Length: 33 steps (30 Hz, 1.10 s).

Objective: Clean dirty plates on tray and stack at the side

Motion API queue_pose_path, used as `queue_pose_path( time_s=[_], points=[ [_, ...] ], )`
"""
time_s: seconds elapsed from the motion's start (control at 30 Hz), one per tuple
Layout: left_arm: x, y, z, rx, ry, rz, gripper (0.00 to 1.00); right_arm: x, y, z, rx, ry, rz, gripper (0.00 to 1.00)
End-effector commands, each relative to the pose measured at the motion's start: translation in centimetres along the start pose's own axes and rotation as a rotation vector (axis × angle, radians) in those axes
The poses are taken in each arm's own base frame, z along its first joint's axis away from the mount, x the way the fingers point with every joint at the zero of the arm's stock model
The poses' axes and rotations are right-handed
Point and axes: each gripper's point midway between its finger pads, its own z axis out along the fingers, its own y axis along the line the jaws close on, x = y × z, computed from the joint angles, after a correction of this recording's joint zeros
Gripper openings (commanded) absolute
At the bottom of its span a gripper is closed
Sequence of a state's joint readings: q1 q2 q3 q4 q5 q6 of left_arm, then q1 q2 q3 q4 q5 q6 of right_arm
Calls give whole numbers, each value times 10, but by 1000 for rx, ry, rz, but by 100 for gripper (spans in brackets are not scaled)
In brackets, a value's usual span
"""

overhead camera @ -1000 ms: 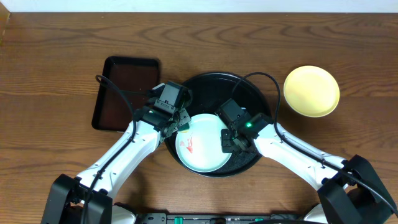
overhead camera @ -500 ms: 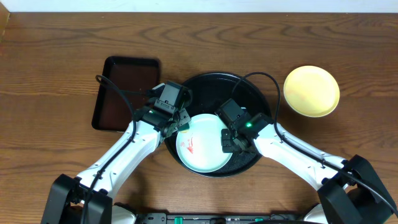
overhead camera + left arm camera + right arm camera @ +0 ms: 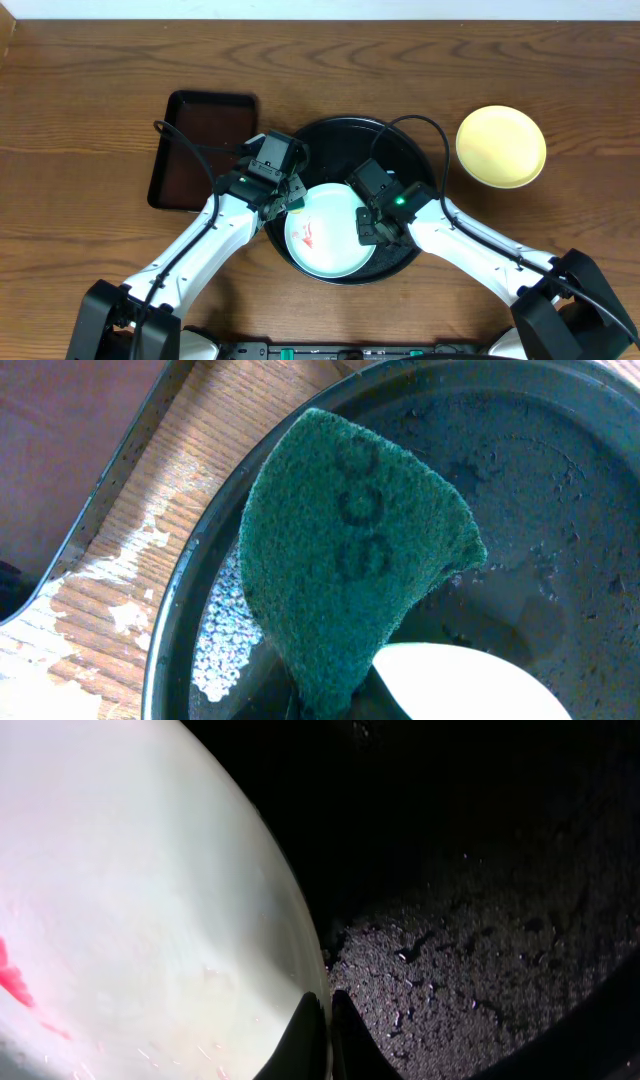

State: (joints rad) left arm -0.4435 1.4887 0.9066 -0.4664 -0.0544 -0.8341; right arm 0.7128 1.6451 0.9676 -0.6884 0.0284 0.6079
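A pale blue-white plate [image 3: 322,232] with a red smear lies in the round black tray [image 3: 400,150]. My right gripper [image 3: 364,232] is shut on the plate's right rim; in the right wrist view its fingers [image 3: 325,1038] pinch the rim of the plate [image 3: 130,900]. My left gripper [image 3: 288,200] is shut on a green scouring pad [image 3: 350,550] held just above the plate's upper-left edge [image 3: 470,680], over the tray [image 3: 560,490]. A pale yellow plate [image 3: 501,146] sits on the table to the right of the tray. A third plate is not in view.
A smaller rectangular dark brown tray [image 3: 200,150] stands left of the black tray, close to my left arm. Water drops cling to the black tray's inner surface. The table is bare wood [image 3: 90,90].
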Motion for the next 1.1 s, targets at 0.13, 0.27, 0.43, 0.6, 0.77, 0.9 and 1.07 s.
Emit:
queue_pose_path(
  time_s=[0.13,0.27,0.43,0.6,0.77,0.9,1.07],
  points=[
    [2,3,2,-11,2,12,8,-7,3,2,22,-28,-108,2],
    [2,3,2,-11,2,12,8,-4,-2,16,57,-3,-133,2],
    [2,3,2,-10,2,12,8,1,-4,26,73,31,-135,1],
    [2,3,2,-10,2,12,8,0,-4,26,71,27,-134,1],
    [2,3,2,-10,2,12,8,-1,-3,25,71,25,-138,1],
    [2,3,2,-10,2,12,8,-9,-9,22,105,-2,-108,1],
    [2,3,2,-10,2,12,8,-30,-20,12,110,-23,-32,1]
  ],
)
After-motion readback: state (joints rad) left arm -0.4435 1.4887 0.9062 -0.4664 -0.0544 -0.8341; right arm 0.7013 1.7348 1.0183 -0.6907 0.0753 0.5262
